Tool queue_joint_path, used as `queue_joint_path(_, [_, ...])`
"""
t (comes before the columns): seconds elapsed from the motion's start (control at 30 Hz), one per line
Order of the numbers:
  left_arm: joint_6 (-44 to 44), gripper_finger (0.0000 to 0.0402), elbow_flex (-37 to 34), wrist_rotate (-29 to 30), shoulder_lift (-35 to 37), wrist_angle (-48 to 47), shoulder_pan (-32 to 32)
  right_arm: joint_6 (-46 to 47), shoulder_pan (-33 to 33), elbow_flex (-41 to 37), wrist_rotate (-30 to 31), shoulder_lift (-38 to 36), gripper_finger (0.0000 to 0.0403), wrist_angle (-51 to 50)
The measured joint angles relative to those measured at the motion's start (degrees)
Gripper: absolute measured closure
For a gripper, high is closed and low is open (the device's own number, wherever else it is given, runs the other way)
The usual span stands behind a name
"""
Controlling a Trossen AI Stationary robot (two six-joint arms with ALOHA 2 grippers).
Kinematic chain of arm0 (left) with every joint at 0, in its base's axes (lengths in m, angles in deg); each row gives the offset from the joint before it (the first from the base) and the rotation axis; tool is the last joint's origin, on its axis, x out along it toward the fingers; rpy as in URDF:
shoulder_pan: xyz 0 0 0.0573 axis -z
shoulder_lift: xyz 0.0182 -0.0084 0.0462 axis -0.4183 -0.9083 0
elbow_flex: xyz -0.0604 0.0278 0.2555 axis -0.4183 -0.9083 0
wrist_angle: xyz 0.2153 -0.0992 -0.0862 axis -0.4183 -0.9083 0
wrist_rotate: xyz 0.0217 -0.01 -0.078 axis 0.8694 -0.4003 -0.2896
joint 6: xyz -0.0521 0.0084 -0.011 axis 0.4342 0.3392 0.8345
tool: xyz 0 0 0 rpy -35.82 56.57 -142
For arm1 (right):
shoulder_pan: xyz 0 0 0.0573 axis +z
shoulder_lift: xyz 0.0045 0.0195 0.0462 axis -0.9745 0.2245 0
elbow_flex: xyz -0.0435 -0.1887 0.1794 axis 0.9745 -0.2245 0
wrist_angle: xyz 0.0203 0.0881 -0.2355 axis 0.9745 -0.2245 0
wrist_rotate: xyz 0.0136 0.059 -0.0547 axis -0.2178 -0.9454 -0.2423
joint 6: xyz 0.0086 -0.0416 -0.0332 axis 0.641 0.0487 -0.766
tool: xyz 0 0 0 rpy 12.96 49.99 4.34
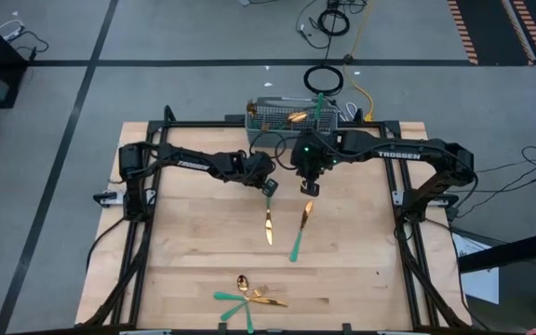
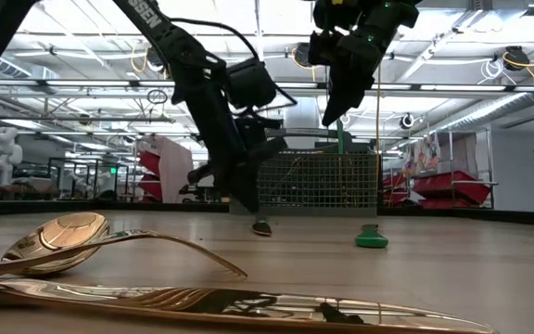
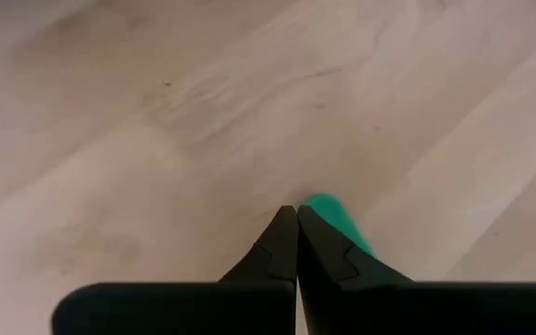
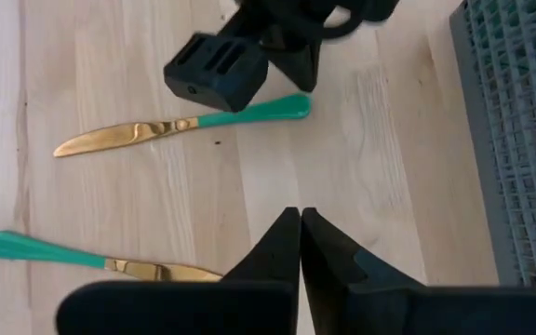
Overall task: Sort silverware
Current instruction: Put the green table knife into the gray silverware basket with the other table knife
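Two silverware knives with gold blades and teal handles lie flat on the wooden table: one [image 1: 269, 223] [image 4: 184, 123] left of the other [image 1: 300, 231] [image 4: 82, 256]. My left gripper [image 1: 269, 186] [image 3: 296, 212] is shut, slanting down, its tips right at the left knife's handle end [image 3: 333, 216] [image 2: 261, 227]. My right gripper [image 1: 308, 189] [image 4: 298, 216] is shut on nothing, well above the table [image 2: 332, 119] beside the right knife's blade. The other knife's handle end [image 2: 371, 239] rests on the wood. My left gripper's shut fingertips [image 3: 285, 228] stand at the left knife's teal handle end [image 4: 287, 108], coming from above at a slant. Nothing is between the fingers. I cannot tell whether the tips touch the handle. The knife lies flat on the table.
A grey wire-mesh caddy [image 1: 282, 116] [image 2: 318, 181] [image 4: 519, 140] stands at the table's far edge with silverware in it. Near the front edge lies a loose heap of silverware [image 1: 249, 300], with a spoon [image 2: 58, 237] and a knife [image 2: 248, 301] closest to the low camera.
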Motion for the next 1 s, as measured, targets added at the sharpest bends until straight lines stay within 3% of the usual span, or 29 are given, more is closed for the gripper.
queue_joint_path(0.27, [0.1,0.0401,0.2,-4.8,-5.4,5.8,-0.1,0.1,0.0,0.0,0.0,0.0,0.0402,-1.5])
queue_joint_path(0.5, [2.3,0.0401,0.0,-6.7,-6.3,16.8,-0.8,-0.1,0.0,0.0,0.0,0.0,0.0403,-1.6])
queue_joint_path(0.63, [4.6,0.0401,0.0,-7.3,-6.1,18.1,-1.7,-0.8,0.0,0.0,0.0,0.0,0.0403,-1.4])
queue_joint_path(0.8, [4.7,0.0401,0.0,-4.1,0.4,11.0,-3.4,-1.8,0.0,0.0,-0.5,0.0,0.0403,-0.9])
queue_joint_path(1.0, [7.6,0.0401,0.0,3.6,13.4,-7.0,-5.2,-2.5,-0.1,0.0,-7.4,2.2,0.0403,4.9])
